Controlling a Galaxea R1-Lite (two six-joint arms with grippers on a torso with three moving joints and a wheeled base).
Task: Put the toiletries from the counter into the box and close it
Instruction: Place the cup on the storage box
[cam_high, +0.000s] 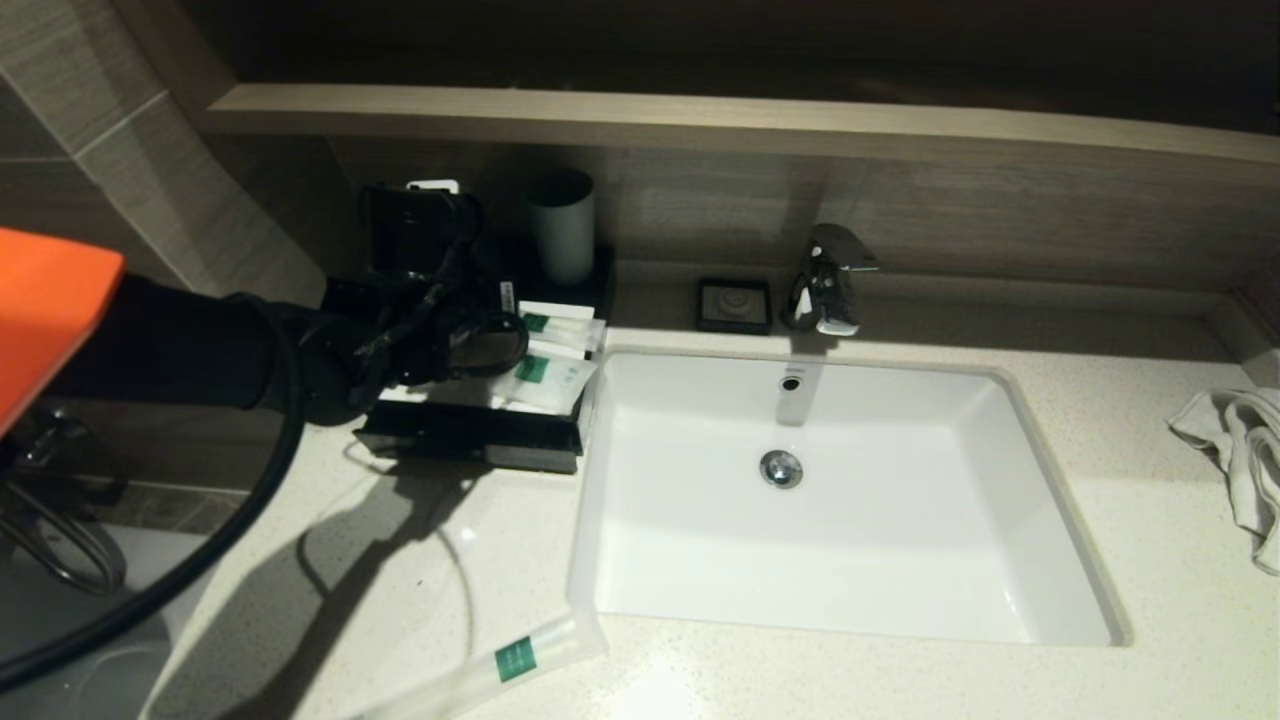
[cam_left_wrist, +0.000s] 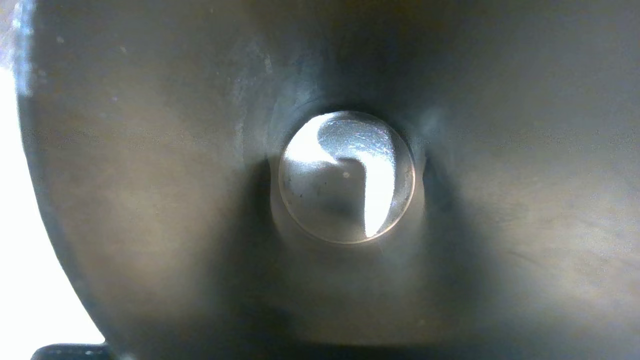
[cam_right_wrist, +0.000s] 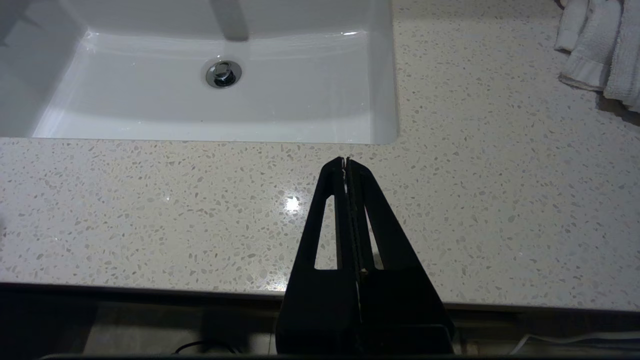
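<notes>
One long packet (cam_high: 515, 658) on the counter (cam_high: 900, 680) shows only overhead.

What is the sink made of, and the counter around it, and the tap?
Sink: probably glazed ceramic, being smooth, white and glossy. Counter: looks like polished stone, off-white with small specks and a bright glare spot. Tap: shiny metal, likely chrome, with mirror-like reflections.

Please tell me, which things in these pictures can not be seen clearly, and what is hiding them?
- Left tool: in the head view the arm and cables cover its fingers.
- Left wrist view: a dark blurred surface fills it; nothing nameable.
- Box: the arm hides most of its top, so its contents are unclear.
- Long packet: the head view's bottom edge cuts off one end.
- Towel: the right edge cuts it off.
</notes>
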